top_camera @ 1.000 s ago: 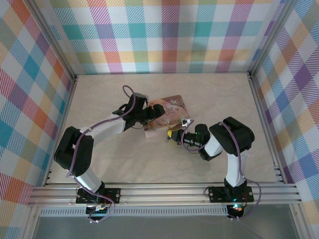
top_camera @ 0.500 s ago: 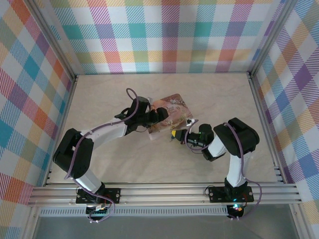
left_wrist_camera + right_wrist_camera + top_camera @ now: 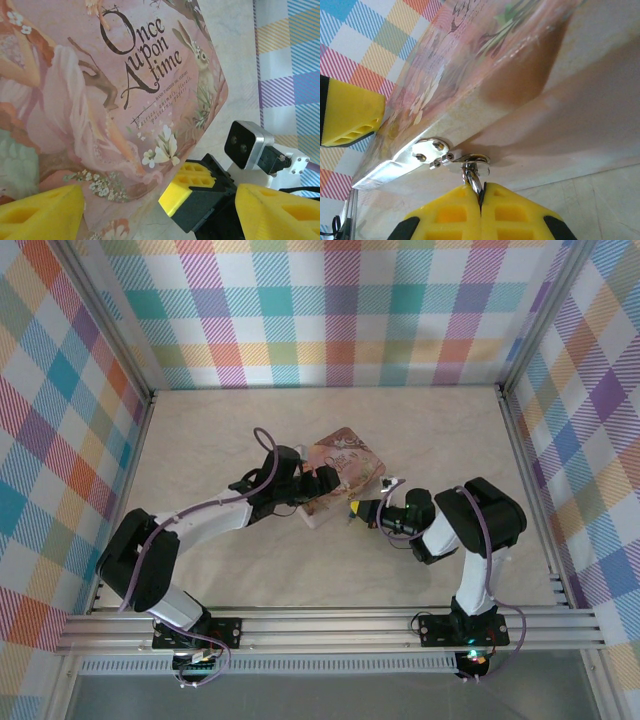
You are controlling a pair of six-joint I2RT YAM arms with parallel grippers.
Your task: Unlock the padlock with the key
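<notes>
The pink illustrated tin (image 3: 345, 465) lies mid-table, and its lid (image 3: 100, 90) takes up most of the left wrist view. My left gripper (image 3: 322, 483) is open at the tin's near-left side, with its yellow fingers (image 3: 40, 215) spread wide and the tin's corner between them. A silvery hasp (image 3: 431, 148) sits on the tin's front wall. The padlock's metal shackle (image 3: 472, 179) hangs from it and runs down between the pads of my right gripper (image 3: 481, 192), which is shut on it. The padlock's blue body hangs below the pads. The key is hidden.
My right gripper (image 3: 358, 513) meets the tin from the right, close to the left one; its yellow-and-black finger (image 3: 195, 190) and wrist camera (image 3: 247, 145) are in the left wrist view. Checked walls enclose the beige table (image 3: 450, 440).
The tin has turned and slid a little to the right. Both grippers have moved right with it, and the right one has stayed shut at the hasp.
</notes>
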